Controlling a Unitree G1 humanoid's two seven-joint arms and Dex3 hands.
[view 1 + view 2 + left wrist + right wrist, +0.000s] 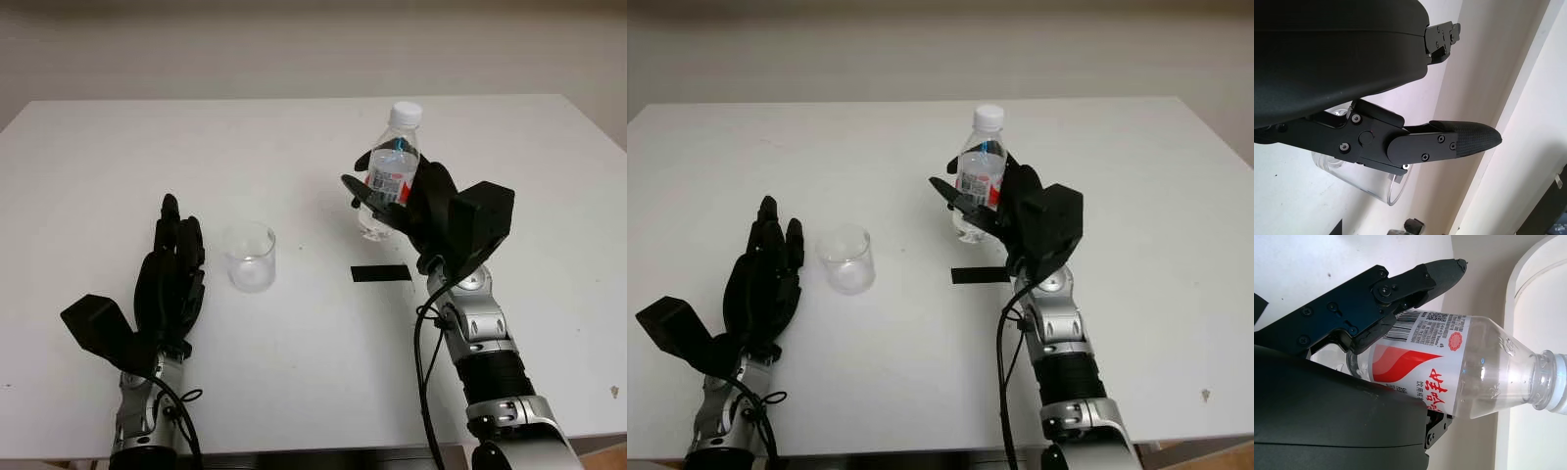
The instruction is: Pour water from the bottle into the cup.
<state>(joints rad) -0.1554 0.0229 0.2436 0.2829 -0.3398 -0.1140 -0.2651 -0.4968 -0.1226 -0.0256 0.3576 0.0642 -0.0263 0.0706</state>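
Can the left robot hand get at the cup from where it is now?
Probably yes. The left robot hand is open above the table right beside the cup, with nothing between them; the bottle is off in the right robot hand.

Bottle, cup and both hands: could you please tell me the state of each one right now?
Bottle: upright, white cap on, held by the right hand.
Cup: upright on the table, looks empty, untouched.
Right hand: shut on the bottle.
Left hand: open, beside the cup.
Black tape strip: flat on the table.
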